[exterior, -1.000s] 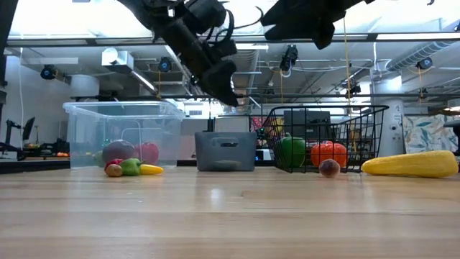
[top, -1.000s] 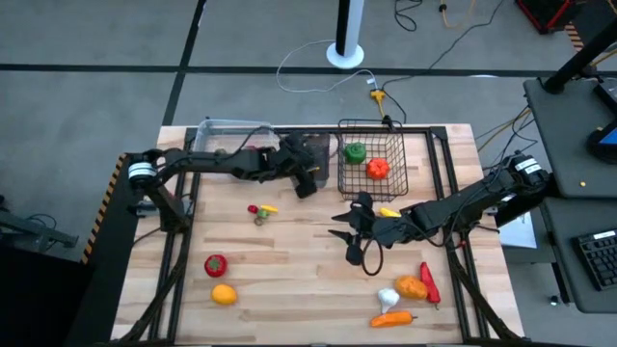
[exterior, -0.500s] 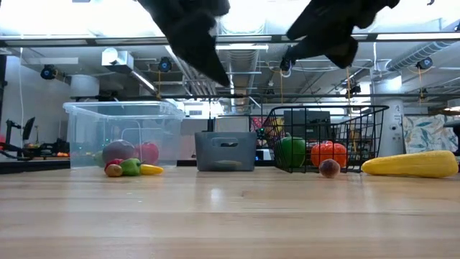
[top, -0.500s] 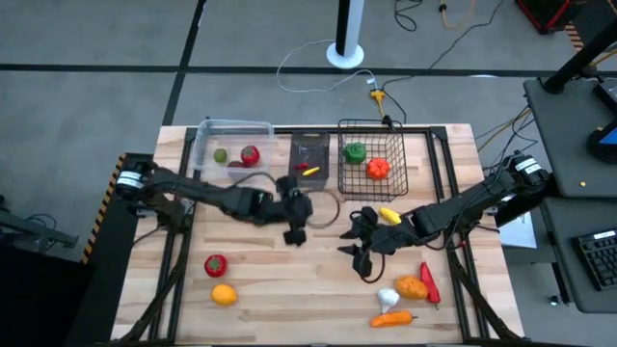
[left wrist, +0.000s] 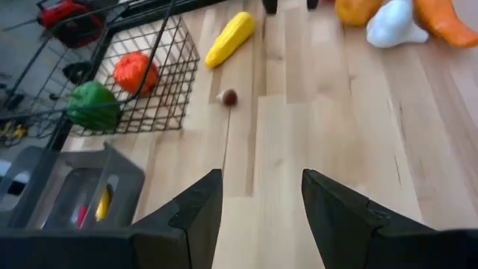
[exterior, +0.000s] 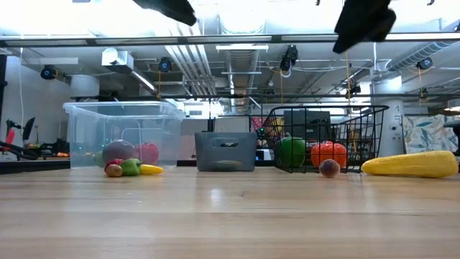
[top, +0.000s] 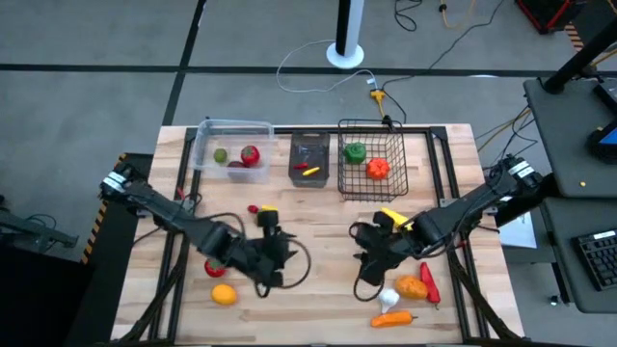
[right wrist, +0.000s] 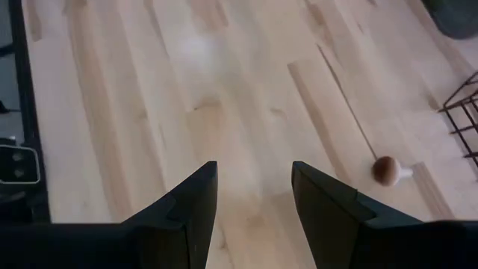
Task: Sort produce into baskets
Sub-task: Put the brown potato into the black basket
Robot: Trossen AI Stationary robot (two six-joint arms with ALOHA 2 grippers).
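With the left gripper [top: 273, 258] and right gripper [top: 371, 262] both hovering empty, fingers apart, well in front of the wire basket [top: 372, 159], the garlic [top: 388, 298], orange [top: 224, 295] and tomato [top: 215, 264] are lying unsorted, risking a nudged, rolling fruit or crossing arms.

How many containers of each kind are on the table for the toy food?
Clear plastic tub: 1
Dark rectangular bin: 1
Black wire basket: 1
Total: 3
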